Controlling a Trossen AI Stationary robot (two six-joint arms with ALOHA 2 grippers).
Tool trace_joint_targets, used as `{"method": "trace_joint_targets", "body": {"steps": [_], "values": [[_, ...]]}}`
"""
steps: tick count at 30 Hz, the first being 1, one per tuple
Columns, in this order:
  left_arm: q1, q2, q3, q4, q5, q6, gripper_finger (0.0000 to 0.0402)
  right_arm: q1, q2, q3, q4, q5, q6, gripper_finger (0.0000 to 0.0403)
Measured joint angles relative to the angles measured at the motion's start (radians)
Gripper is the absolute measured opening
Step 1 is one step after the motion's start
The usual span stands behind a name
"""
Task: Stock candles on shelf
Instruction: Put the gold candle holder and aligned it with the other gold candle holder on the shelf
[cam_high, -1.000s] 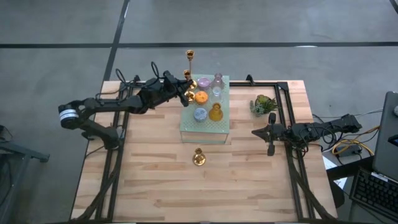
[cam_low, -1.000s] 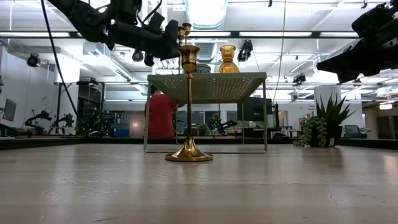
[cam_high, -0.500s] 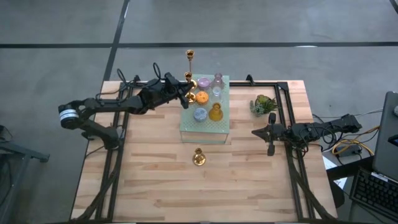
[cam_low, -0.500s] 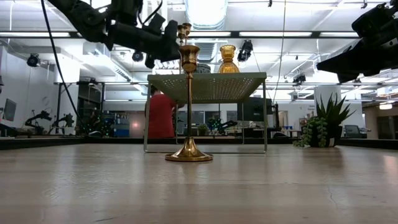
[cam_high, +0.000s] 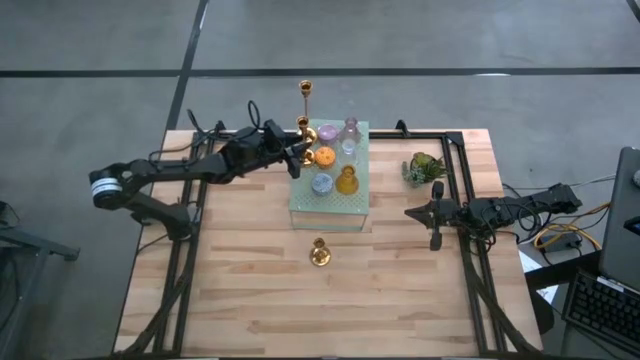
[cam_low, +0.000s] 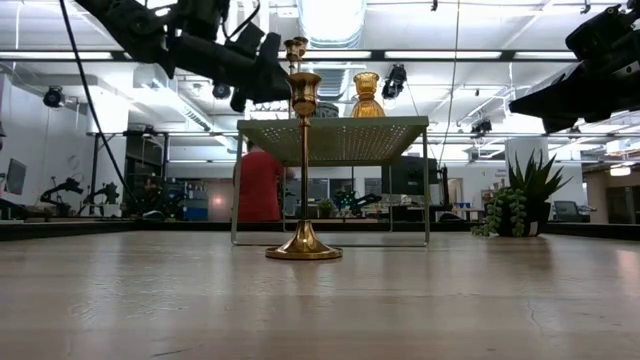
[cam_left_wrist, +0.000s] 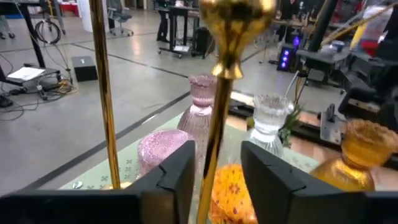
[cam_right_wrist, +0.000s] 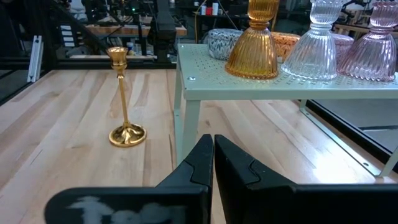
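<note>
The mint-green shelf (cam_high: 330, 205) stands at the table's far middle. On its mesh top sit several candles: lilac (cam_left_wrist: 160, 152), mauve-pink (cam_left_wrist: 202, 99), clear (cam_left_wrist: 270, 118), orange (cam_left_wrist: 231, 186), amber (cam_left_wrist: 364, 155) and pale blue (cam_high: 322, 183). My left gripper (cam_left_wrist: 217, 152) reaches level over the shelf's left edge (cam_high: 296, 152) and is open. Its fingers stand on either side of a gold candlestick's stem (cam_left_wrist: 219, 118), which is upright; whether they touch it does not show. My right gripper (cam_right_wrist: 213, 155) waits shut at the table's right side (cam_high: 412, 212).
A taller thin gold candlestick (cam_left_wrist: 101, 93) rises at the shelf's far left corner (cam_high: 306, 90). Another gold candlestick (cam_high: 319, 252) stands on the bare wood in front of the shelf. A small green plant (cam_high: 424, 167) sits right of the shelf, inside the black frame (cam_high: 462, 180).
My left gripper has come down and shifted slightly at the shelf's left edge, and its fingers have opened. The candlestick between them has shifted slightly; the candles and other candlesticks stand as before.
</note>
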Motion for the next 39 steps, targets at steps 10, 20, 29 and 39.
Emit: {"method": "trace_joint_targets", "body": {"steps": [10,20,29,39], "values": [[-0.008,-0.123,0.0,-0.251,0.005,0.095,0.0165,0.0,0.0,0.0,0.0,0.0,0.001,0.0008],[-0.165,-0.248,-0.016,-0.406,0.073,0.101,0.0165,0.0,0.0,0.0,0.0,0.0,0.0,0.0008],[-0.45,-0.234,-0.127,-0.294,0.115,0.052,0.0165,0.0,0.0,0.0,0.0,0.0,0.0,0.0008],[-0.656,-0.088,-0.242,-0.168,-0.202,-0.088,0.0165,0.0,0.0,0.0,0.0,0.0,0.0,0.0008]]}}
